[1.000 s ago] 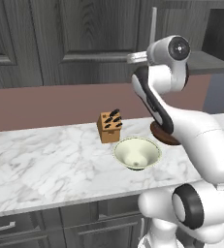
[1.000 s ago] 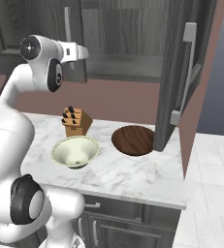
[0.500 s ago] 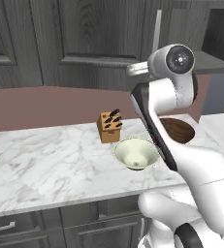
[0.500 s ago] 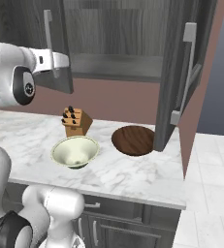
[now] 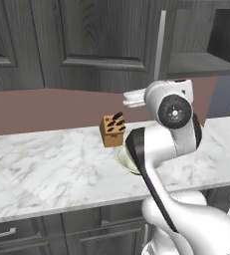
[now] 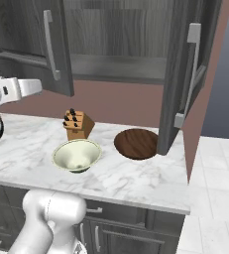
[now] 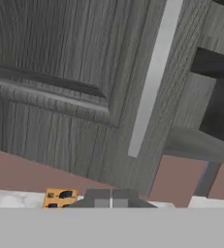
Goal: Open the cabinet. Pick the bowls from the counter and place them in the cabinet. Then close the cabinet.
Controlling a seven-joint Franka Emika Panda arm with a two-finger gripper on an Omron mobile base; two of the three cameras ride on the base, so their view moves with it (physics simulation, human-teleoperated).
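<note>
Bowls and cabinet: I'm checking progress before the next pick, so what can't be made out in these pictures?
- Cream bowl, left base view: mostly behind the arm.
- Wooden bowl, right base view: right edge behind the open right door.
- Cabinet interior, right base view: top cut off by the frame.
- Knife block, hand view: bottom cut off.

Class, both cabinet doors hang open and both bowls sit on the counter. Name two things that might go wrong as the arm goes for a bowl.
1. The shut hand must open before it reaches the cream bowl, or it may just push it along the counter.
2. The wooden bowl lies just beside the lower edge of the open right door; lifting it could knock that door. The knife block also stands near the cream bowl.
</note>
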